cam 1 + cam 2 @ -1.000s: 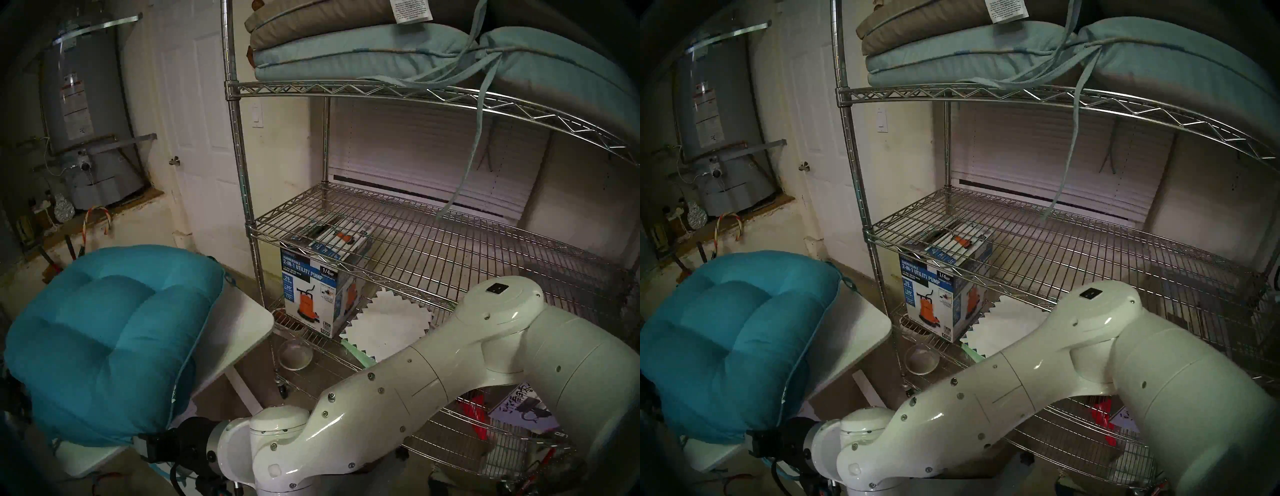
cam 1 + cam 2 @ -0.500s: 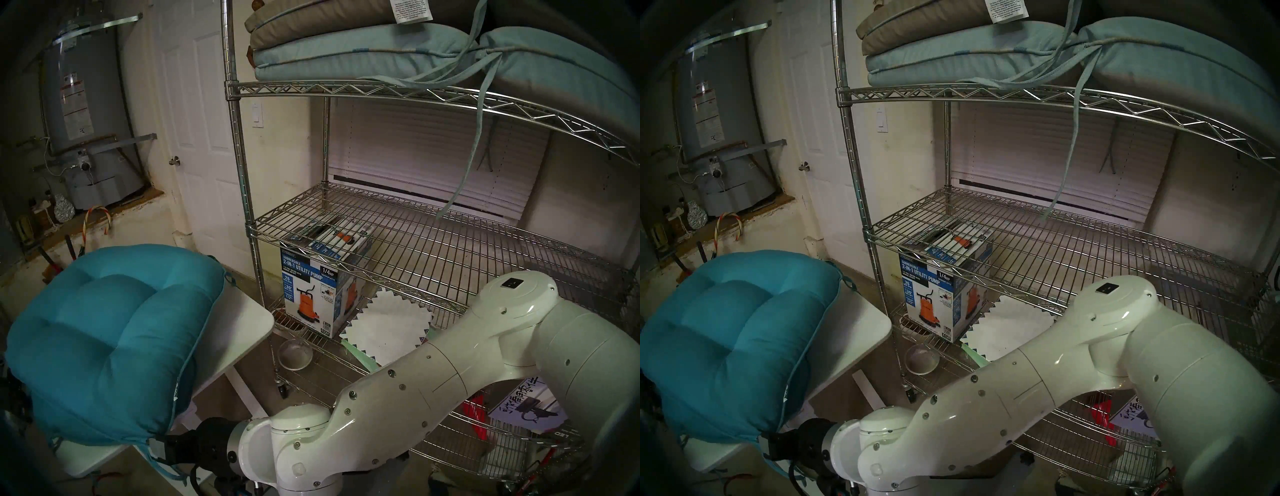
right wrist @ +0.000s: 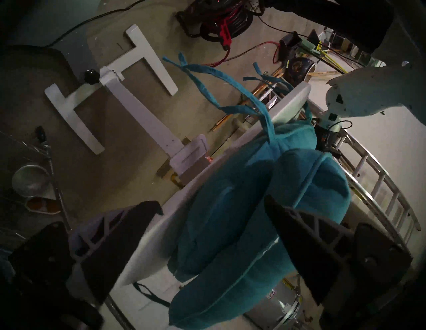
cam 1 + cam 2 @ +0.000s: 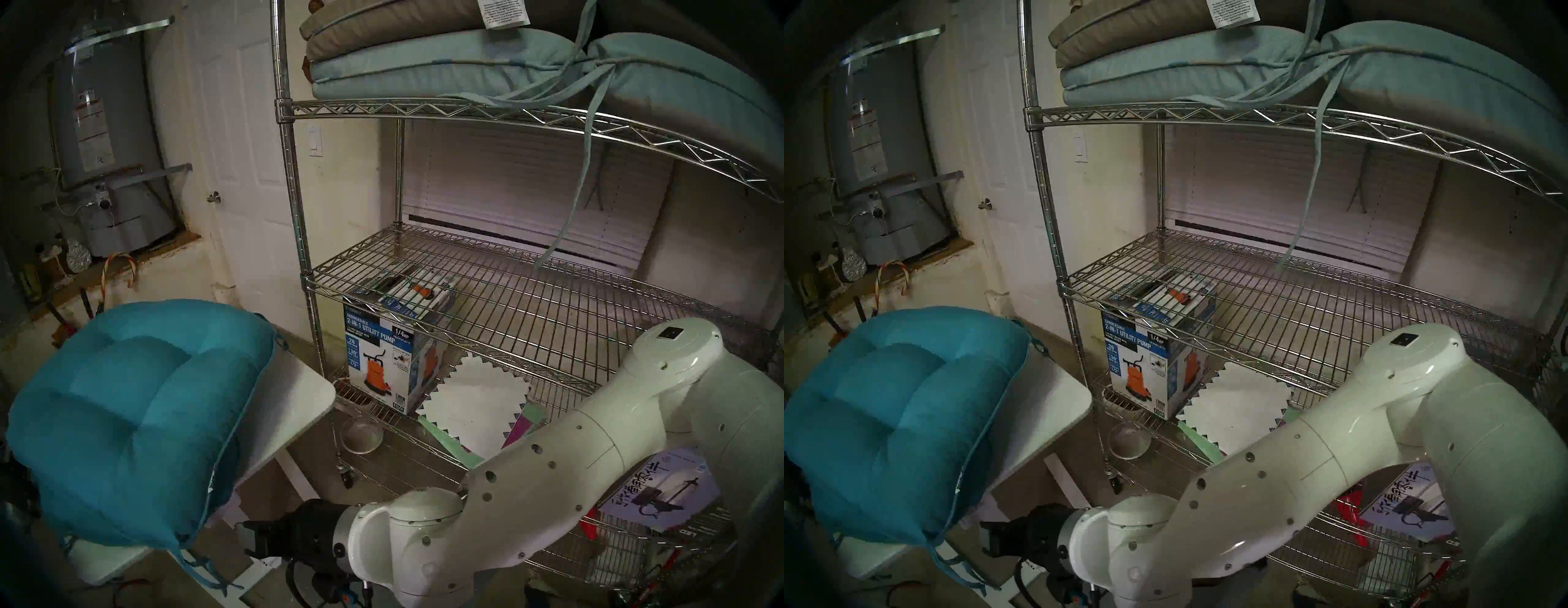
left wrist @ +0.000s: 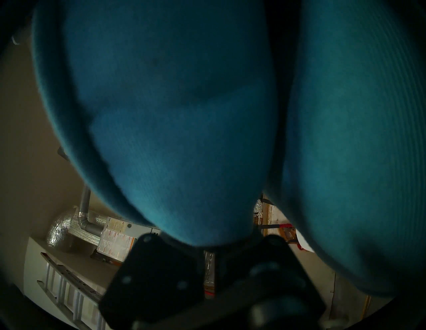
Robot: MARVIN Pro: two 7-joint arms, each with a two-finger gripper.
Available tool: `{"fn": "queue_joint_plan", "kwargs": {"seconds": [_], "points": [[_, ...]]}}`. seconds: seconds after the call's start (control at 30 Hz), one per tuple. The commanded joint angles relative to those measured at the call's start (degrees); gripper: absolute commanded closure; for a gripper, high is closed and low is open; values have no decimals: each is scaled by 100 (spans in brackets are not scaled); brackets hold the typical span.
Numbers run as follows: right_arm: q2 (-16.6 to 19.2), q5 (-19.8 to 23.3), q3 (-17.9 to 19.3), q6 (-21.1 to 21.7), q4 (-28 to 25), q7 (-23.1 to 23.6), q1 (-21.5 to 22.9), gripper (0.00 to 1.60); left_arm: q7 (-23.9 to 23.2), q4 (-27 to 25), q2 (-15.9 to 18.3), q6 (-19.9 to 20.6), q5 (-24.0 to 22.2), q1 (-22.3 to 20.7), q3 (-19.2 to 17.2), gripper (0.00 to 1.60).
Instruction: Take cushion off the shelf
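Observation:
A teal tufted cushion (image 4: pixel 135 416) (image 4: pixel 894 424) lies on the small white table (image 4: pixel 297 395), off the chrome wire shelf (image 4: pixel 466 297). Its near corner and ties hang over the table's edge. My right gripper (image 4: pixel 250 539) (image 4: pixel 987 539) (image 3: pixel 212 202) is open, a short way right of that corner and not touching it. In the left wrist view the cushion (image 5: pixel 184 115) fills the picture, and my left gripper (image 5: pixel 209 244) is shut on its edge. The cushion hides that gripper in the head views.
Pale blue and tan pads (image 4: pixel 424 63) are stacked on the shelf's top tier, with ties hanging down. Lower tiers hold a pump box (image 4: pixel 386 361), a steel bowl (image 4: pixel 360 433) and white paper (image 4: pixel 475 403). A water heater (image 4: pixel 106 148) and a door (image 4: pixel 242 148) stand behind.
My right arm has drawn back to the right, and its gripper has come out from under the cushion's near corner. That corner's ties now dangle free. The cushion has stayed on the table.

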Motion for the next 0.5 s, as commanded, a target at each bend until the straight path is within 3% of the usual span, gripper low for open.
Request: {"fn": "queue_joint_plan", "kwargs": {"seconds": [0.0, 0.2, 0.23, 0.27, 0.3, 0.47], "points": [[637, -228, -135, 373, -577, 60, 441, 0, 200, -32, 95, 8, 24, -41, 95, 160], [1112, -493, -454, 794, -1087, 216, 735, 0, 236, -16, 119, 8, 53, -83, 187, 160], [1374, -590, -446, 773, -1209, 194, 723, 0, 249, -13, 122, 8, 58, -87, 201, 160], [1058, -579, -547, 903, -1110, 299, 759, 0, 257, -14, 122, 8, 62, -92, 216, 160], [1343, -647, -582, 967, -1305, 286, 835, 0, 271, -10, 125, 8, 68, -96, 234, 160], [1575, -794, -674, 1244, -1552, 400, 953, 0, 304, 5, 130, 8, 86, -123, 301, 160]]}}
